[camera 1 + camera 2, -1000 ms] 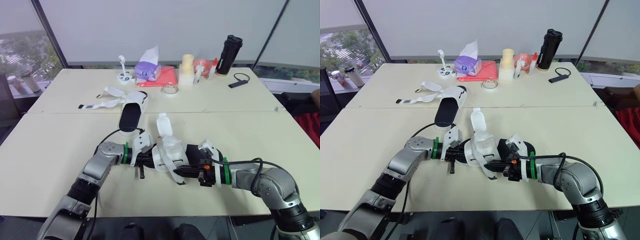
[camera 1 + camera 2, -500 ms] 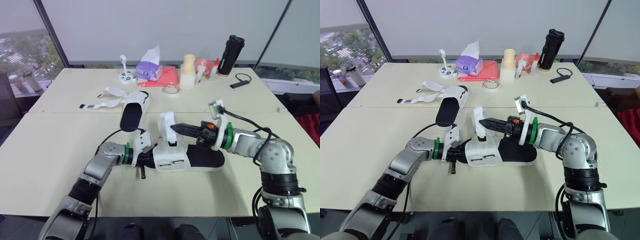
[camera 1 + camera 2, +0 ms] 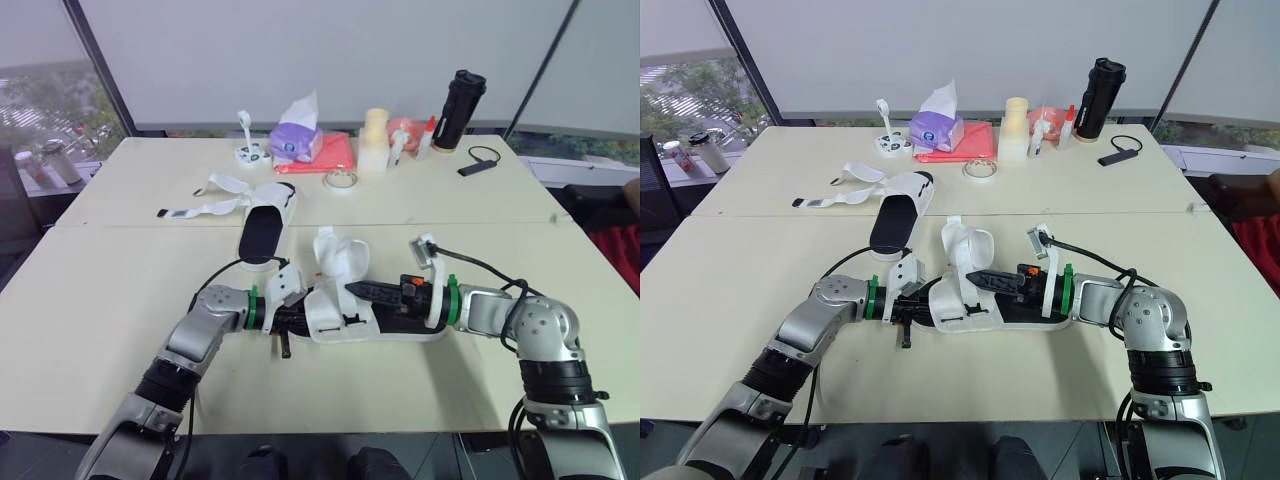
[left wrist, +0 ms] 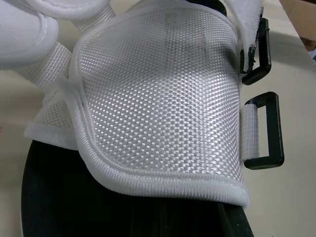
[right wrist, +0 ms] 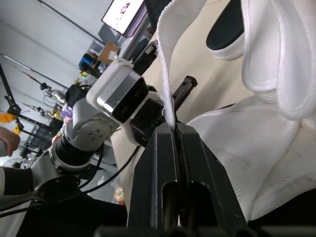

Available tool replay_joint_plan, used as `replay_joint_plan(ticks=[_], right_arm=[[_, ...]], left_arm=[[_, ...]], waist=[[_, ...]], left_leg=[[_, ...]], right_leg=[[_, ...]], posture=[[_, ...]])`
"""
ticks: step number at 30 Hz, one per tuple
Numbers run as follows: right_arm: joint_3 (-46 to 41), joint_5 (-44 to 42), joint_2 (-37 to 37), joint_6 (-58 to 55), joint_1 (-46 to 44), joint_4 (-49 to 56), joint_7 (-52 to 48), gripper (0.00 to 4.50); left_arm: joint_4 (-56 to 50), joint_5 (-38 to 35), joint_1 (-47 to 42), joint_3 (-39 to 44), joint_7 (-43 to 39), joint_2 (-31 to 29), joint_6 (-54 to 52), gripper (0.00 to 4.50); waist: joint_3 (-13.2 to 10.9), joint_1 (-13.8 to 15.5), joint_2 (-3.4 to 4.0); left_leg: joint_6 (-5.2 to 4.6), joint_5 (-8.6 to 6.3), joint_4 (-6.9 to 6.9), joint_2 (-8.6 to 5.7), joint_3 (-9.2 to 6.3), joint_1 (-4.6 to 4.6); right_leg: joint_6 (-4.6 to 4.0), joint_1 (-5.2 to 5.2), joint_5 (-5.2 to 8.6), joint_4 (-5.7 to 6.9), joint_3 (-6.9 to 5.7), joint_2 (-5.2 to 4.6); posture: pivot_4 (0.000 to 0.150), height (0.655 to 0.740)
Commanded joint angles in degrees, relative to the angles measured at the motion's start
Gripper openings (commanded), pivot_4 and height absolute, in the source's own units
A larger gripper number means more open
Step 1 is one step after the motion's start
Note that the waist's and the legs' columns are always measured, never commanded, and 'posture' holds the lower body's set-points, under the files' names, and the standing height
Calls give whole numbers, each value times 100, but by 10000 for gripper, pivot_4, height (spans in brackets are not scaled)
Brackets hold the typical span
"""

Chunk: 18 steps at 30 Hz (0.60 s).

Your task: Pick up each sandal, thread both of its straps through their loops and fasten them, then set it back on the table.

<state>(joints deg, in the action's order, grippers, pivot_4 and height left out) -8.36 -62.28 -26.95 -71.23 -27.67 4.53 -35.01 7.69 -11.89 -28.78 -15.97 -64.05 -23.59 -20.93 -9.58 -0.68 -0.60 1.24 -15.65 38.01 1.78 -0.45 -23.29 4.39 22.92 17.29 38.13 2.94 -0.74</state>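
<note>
The near sandal (image 3: 345, 318), with a black sole and a white mesh upper, lies on the table (image 3: 120, 290) between my arms. My left gripper (image 3: 288, 320) is shut on its toe end. From the right, my right gripper (image 3: 352, 290) reaches over the sole and is shut on a white strap (image 5: 170, 64). That strap curls up and over the upper (image 3: 335, 255). Two black loops (image 4: 264, 131) hang at the side of the mesh upper, one free and one with a strap through it. The second sandal (image 3: 262, 228) lies farther back, its straps (image 3: 215, 200) spread open to the left.
Along the back of the table stand a purple tissue pack (image 3: 297, 140), a red cloth (image 3: 335, 152), a tape roll (image 3: 340, 180), a cream cup stack (image 3: 374, 140), a black bottle (image 3: 458, 110) and a small black device (image 3: 480, 160).
My right gripper has dropped from its raised position and moved in over the sole. The strap it holds stood upright half a second ago and now bends over. The left gripper stays put.
</note>
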Motion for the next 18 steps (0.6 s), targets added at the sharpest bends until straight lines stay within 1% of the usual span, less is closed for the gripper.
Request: replay_joint_plan(ticks=[1, 11, 18], right_arm=[[-120, -62, 27, 17, 58, 152, 37, 257], [17, 409, -267, 343, 68, -94, -315, 257], [-140, 298, -273, 161, 32, -182, -459, 257]], left_arm=[[56, 58, 151, -132, 2, -22, -113, 0], [84, 72, 122, -153, -2, -8, -100, 0], [73, 76, 139, -162, 7, -5, -109, 0]], waist=[[0, 0, 0], [0, 1, 0], [0, 3, 1]], left_leg=[[0, 0, 0, 0, 0, 0], [0, 0, 0, -1, 1, 0], [0, 0, 0, -1, 1, 0]], right_leg=[[0, 0, 0, 0, 0, 0], [0, 0, 0, -1, 0, 1], [0, 0, 0, -1, 0, 2]], posture=[[1500, 7400], [1500, 7400], [1500, 7400]])
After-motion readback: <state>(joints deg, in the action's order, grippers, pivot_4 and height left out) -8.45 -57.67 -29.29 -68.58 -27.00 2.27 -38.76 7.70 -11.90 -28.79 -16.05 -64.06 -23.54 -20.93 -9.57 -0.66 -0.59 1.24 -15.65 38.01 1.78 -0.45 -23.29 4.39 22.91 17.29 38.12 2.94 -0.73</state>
